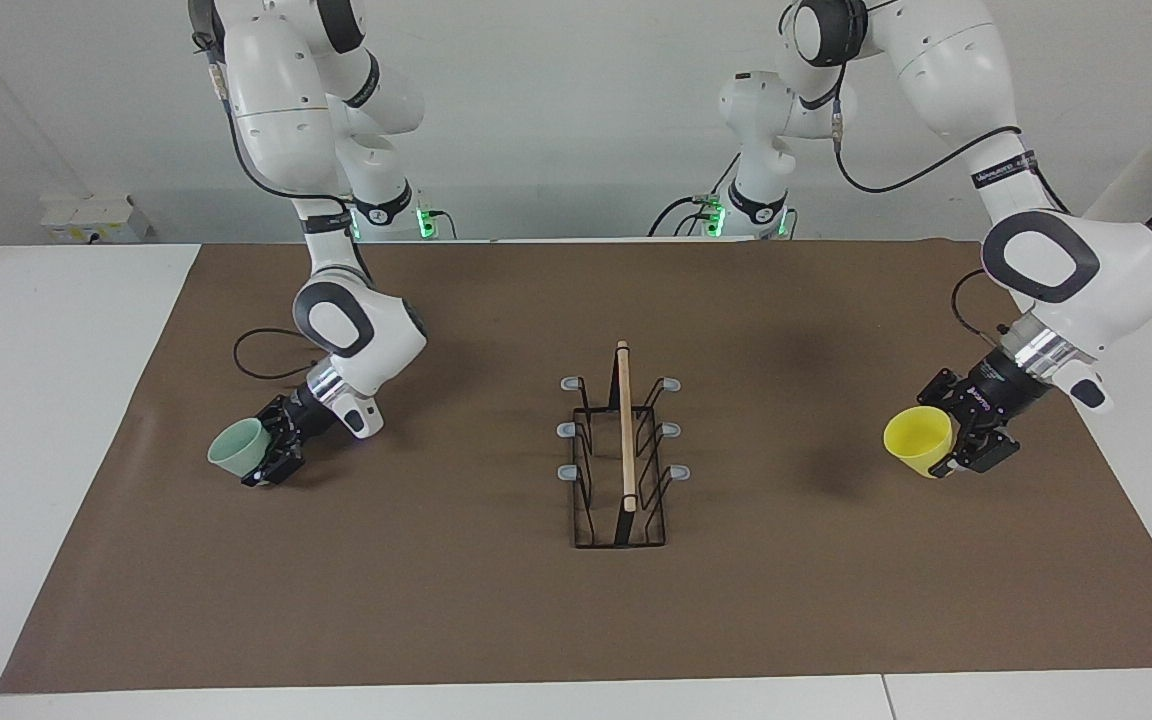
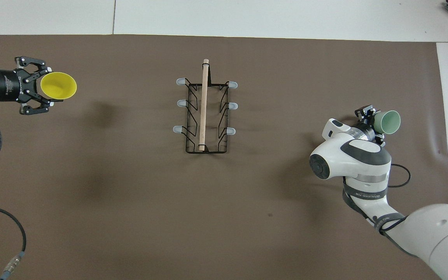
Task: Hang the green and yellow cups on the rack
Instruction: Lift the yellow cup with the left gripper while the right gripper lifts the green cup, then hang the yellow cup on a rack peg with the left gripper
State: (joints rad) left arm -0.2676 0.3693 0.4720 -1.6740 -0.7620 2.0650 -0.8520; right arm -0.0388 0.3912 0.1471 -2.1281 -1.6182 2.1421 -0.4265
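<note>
Cups come first in the facing view: we see the left tool (image 1: pixel 966 440) clamping the yellow cup (image 1: pixel 918 440) above the tabletop (image 1: pixel 436 600), the right tool (image 1: pixel 274 452) clamping the green cup (image 1: pixel 239 450) low, both tilted for pegs; overhead, the rack (image 2: pixel 205 112) stands between them, pegs bare.

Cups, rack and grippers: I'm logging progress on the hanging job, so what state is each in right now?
Bright yellow plastic cup: lifted off the mat, tilted, held by the left gripper.
Pale mint green plastic cup: low at the mat, tilted, gripped by the right gripper.
Black wire rack with wooden rod: upright, all pegs bare.
Both grippers: shut on their cups.
</note>
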